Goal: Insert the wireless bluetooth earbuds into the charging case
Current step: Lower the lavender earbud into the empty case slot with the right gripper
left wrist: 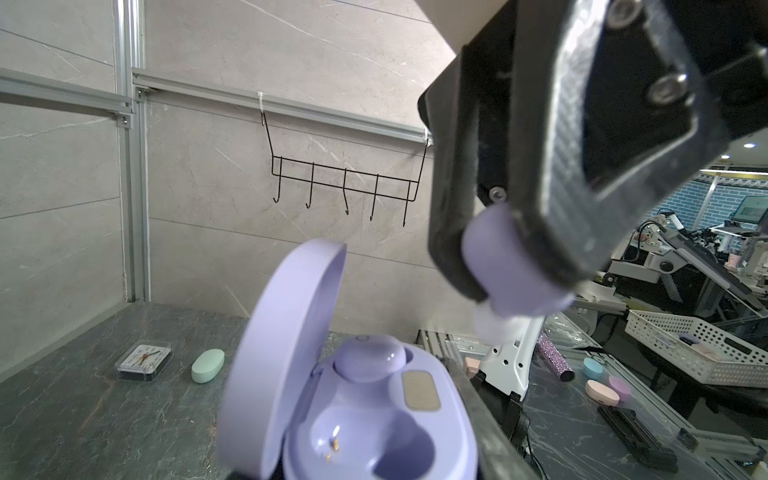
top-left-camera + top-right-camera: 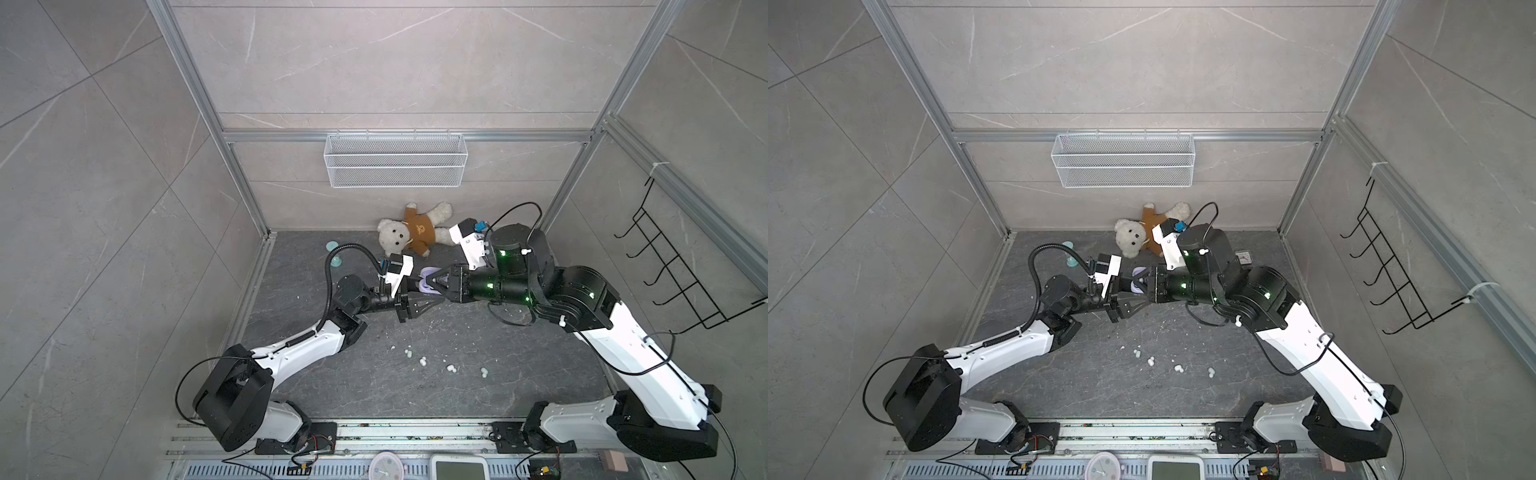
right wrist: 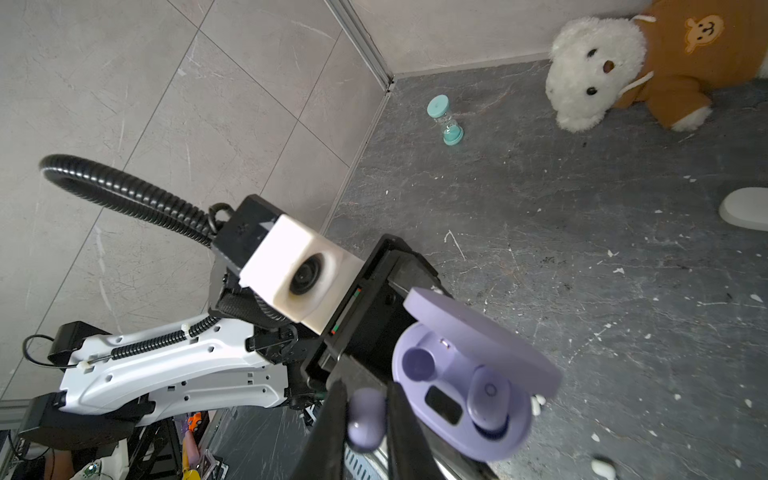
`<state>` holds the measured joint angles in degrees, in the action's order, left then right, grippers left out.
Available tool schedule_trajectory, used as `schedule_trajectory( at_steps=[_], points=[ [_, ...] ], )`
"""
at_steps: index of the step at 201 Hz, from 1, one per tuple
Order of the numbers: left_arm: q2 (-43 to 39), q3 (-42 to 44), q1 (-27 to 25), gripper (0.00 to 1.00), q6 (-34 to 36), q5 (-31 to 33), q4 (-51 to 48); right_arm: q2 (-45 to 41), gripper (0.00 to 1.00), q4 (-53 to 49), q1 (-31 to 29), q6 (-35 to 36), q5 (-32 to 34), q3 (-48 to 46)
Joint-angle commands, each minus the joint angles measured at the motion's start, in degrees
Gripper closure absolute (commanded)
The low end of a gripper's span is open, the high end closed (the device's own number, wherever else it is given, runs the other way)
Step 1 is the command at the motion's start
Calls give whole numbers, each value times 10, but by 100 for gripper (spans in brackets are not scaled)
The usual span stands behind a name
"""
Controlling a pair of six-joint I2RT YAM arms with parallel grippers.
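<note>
The lilac charging case (image 2: 428, 281) (image 2: 1139, 279) hangs above the floor with its lid (image 1: 282, 353) open. My left gripper (image 2: 423, 293) is shut on the case body (image 3: 461, 395). One lilac earbud (image 1: 370, 361) (image 3: 488, 399) sits in its socket. The other socket (image 1: 365, 440) (image 3: 417, 363) is empty. My right gripper (image 3: 368, 419) (image 2: 436, 284) is shut on a second lilac earbud (image 3: 365, 413) (image 1: 511, 266). It holds that earbud just beside the case, near the empty socket and apart from it.
A teddy bear (image 2: 415, 232) lies at the back wall, with a teal hourglass (image 2: 334, 255) to its left. A mint case (image 1: 208, 365), a small clock (image 1: 143, 360) and a white case (image 3: 746, 208) lie on the floor. Small white lumps (image 2: 424, 361) are scattered in front. A wire basket (image 2: 395, 160) and a hook rack (image 2: 681, 270) hang on the walls.
</note>
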<state>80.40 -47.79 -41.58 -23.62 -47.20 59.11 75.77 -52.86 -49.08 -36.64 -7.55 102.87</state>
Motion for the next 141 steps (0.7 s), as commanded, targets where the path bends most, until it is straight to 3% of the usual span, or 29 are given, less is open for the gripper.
schedule_trajectory(
  at_steps=[1, 141],
  points=[
    [-22, -14, 0, 87, -14, -13, 53, -5, 81, 31, 1, -15, -10, -15],
    [-31, -11, -3, 87, -17, -13, 53, -9, 81, 50, 3, -32, -1, -45]
  ],
)
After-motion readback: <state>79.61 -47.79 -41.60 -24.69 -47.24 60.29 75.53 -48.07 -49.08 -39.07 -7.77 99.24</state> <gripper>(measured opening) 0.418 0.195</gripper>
